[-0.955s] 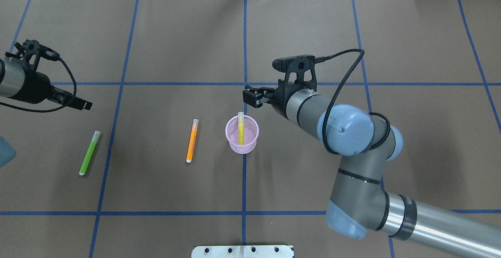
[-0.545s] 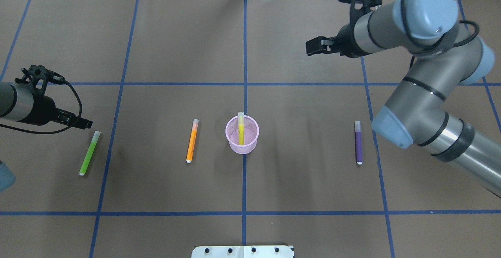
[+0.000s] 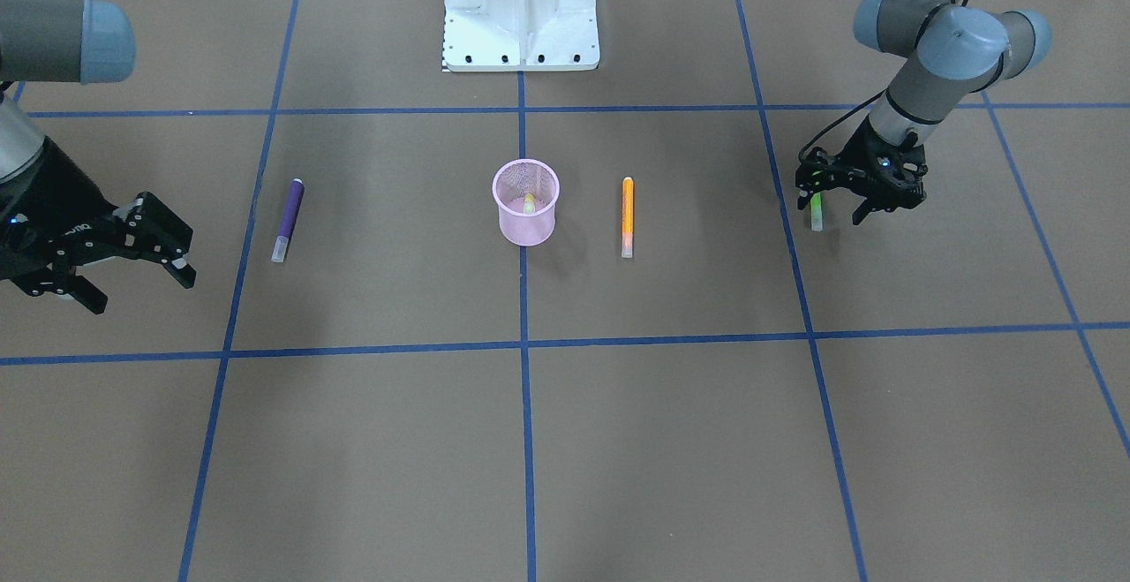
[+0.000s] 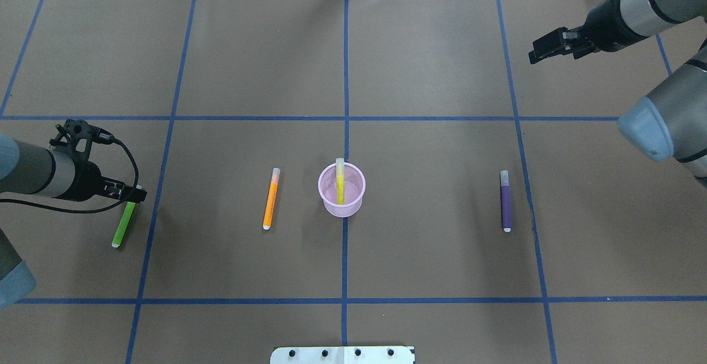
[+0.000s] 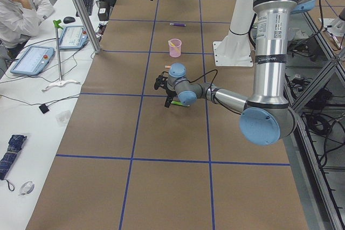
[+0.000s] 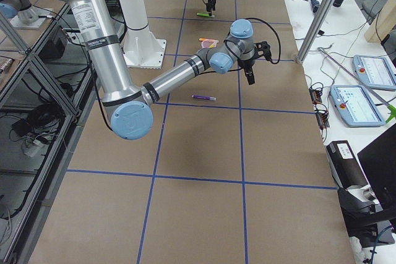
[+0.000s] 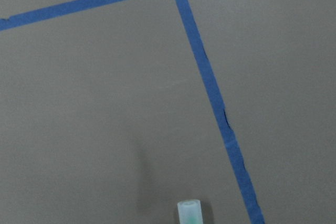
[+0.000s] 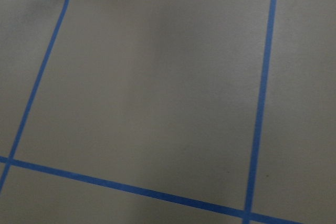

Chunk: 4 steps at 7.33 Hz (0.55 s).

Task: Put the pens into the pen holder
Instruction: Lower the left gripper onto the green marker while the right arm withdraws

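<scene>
While left claw (image 3: 835,209) gapes over slim green pen (image 4: 122,225), right claw (image 3: 140,293) spread — round pink wire-mesh cup (image 3: 527,227).

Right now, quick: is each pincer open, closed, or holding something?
Left pincer: open, holding nothing, poised at the cap end of the green pen.
Right pincer: open, empty.

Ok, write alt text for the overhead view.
The left gripper sits over the cap end of a green pen lying on the brown table. A central pink wire-mesh cup holds a yellow pen; an orange pen and a purple pen lie either side.
</scene>
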Each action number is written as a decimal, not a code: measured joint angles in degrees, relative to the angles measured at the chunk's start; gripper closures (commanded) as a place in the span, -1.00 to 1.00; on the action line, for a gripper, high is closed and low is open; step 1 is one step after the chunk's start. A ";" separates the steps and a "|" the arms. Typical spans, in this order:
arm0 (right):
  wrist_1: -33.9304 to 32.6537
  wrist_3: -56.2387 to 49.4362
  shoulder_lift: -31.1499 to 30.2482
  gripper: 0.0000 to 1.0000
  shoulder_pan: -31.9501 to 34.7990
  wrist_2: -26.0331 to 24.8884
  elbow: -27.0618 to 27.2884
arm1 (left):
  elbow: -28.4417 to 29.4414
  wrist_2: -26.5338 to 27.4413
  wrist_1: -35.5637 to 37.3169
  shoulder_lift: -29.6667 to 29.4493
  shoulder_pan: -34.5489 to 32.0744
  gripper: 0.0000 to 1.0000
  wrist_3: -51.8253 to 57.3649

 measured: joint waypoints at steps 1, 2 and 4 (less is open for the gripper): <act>0.00 -0.68 -0.43 -0.99 0.49 0.50 -0.02 | -0.04 1.08 0.06 0.43 0.67 -0.15 -0.10; 0.01 -0.90 -0.61 -0.99 0.68 0.64 -0.04 | -0.05 1.65 0.13 0.67 1.12 0.09 -0.16; 0.01 -1.06 -0.90 -0.99 0.92 0.75 -0.09 | -0.38 1.96 0.41 0.86 1.40 0.35 -0.25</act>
